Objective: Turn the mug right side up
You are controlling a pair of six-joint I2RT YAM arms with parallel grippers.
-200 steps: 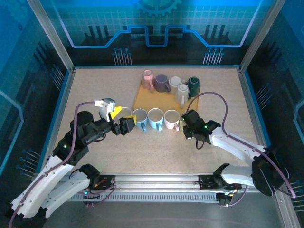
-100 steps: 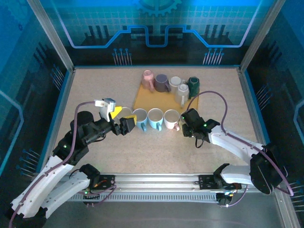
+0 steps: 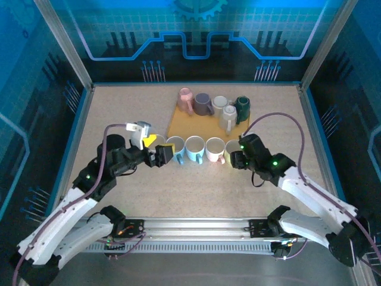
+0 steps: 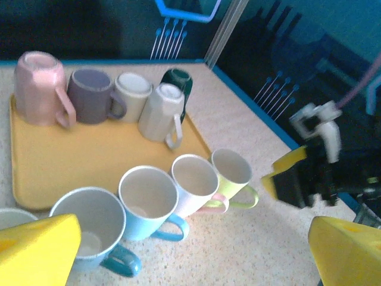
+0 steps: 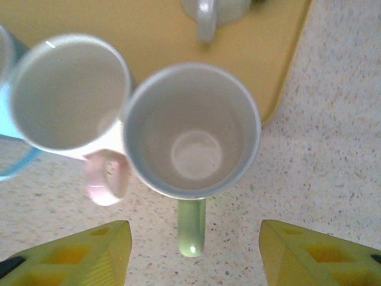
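At the right end of the row of upright mugs, just in front of the tray (image 5: 149, 24), the green-handled mug (image 5: 193, 134) stands mouth up on the table (image 5: 333, 149), its handle pointing toward the right gripper (image 5: 191, 229). That gripper's yellow fingers (image 5: 77, 253) are spread to either side of the handle and touch nothing, so the turning looks done and the step in hand is getting clear. A straight pull back along the handle line, with the jaws kept wide, seems best. Any sideways drift could catch the handle or push the mug into the pink-handled mug (image 5: 68, 95) just beside it. Near the row's far end, the left gripper (image 4: 190, 253) hangs fully spread and empty.
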